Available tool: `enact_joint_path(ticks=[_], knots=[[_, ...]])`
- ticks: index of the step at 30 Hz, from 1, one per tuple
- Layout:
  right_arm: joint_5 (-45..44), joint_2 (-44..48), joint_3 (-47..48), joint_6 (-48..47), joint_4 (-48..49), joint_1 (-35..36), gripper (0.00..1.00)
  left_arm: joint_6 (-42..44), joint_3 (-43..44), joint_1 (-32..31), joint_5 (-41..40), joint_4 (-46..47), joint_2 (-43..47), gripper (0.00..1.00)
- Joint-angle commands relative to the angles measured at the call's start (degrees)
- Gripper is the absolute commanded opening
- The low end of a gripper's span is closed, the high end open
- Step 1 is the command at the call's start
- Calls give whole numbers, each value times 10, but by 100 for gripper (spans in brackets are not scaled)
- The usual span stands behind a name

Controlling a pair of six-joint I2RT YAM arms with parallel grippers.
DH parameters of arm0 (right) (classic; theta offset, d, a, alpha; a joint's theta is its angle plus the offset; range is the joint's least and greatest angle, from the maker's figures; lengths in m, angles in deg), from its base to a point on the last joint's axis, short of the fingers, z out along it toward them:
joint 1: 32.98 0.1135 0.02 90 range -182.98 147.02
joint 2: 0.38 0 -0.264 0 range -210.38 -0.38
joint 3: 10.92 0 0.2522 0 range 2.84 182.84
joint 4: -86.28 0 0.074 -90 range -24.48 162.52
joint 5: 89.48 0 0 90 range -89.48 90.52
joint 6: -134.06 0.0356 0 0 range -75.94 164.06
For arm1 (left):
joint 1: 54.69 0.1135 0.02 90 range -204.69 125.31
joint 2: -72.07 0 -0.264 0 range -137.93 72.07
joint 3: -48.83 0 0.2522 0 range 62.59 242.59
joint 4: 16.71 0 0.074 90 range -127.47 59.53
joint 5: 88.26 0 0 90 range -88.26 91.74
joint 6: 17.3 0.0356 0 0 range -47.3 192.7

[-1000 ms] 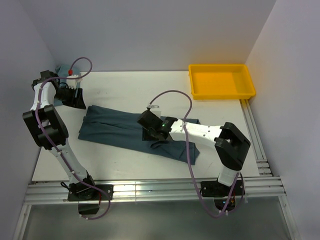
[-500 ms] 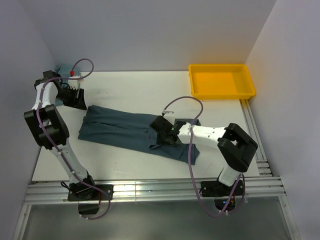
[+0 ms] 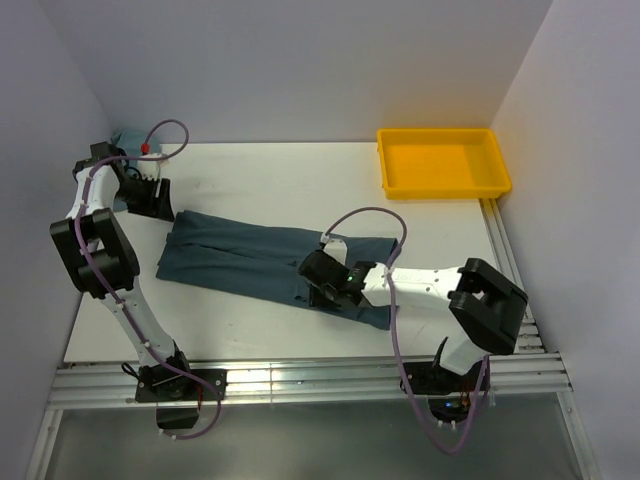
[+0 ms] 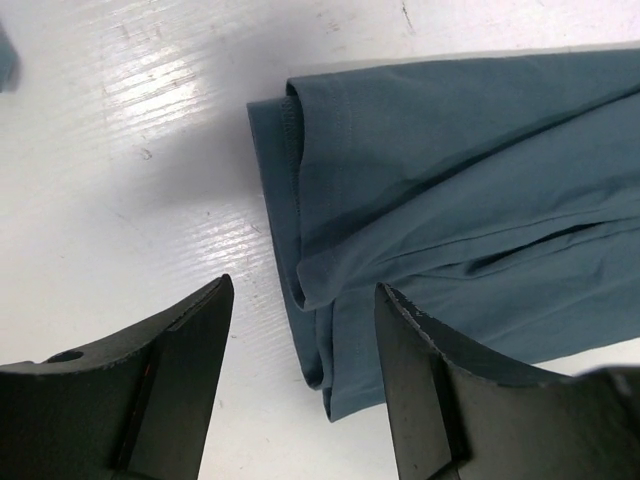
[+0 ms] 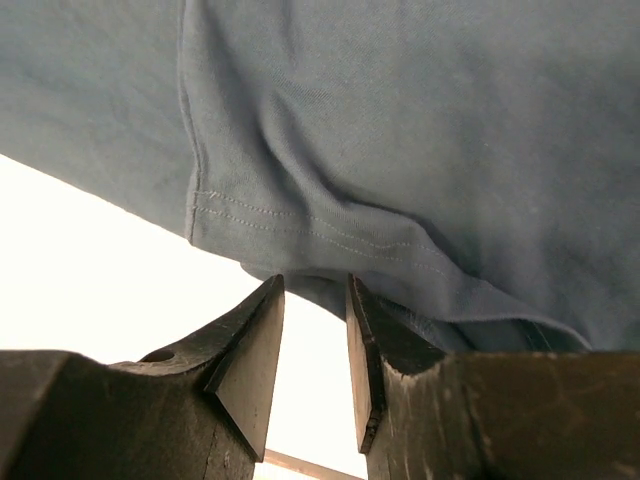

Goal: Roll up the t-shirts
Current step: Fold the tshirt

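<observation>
One slate-blue t-shirt [image 3: 240, 258] lies flat on the white table, folded into a long strip running from left to right. My left gripper [image 3: 156, 208] hovers at its far left end. In the left wrist view the left gripper [image 4: 305, 290] is open, with the shirt's folded end [image 4: 430, 200] just beyond the fingertips. My right gripper [image 3: 318, 290] sits low at the strip's near edge. In the right wrist view the right gripper [image 5: 313, 283] is open only narrowly. Its tips reach the stitched hem [image 5: 300, 225], and bare table shows between the fingers.
A yellow tray [image 3: 445, 190] stands at the back right. A teal cloth bundle [image 3: 125, 137] lies in the far left corner behind the left arm. Metal rails [image 3: 300, 380] run along the near edge and the right side.
My right gripper has slid from the middle of the shirt toward me, down to its near hem. The left gripper has stayed at the shirt's left end.
</observation>
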Motion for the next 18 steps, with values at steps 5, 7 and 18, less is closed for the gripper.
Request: enact_joint_path(ticks=[5,7,18], knots=[[-28,77,-29,18,12,-8,40,-3,-1,-6,3,1,0,65],[-33,94,-35,18,11,-20,40,-6,-8,-16,-4,26,2,65],[-34,90,-34,-7,19,-101,40,-68,63,-65,-10,70,-78,56]])
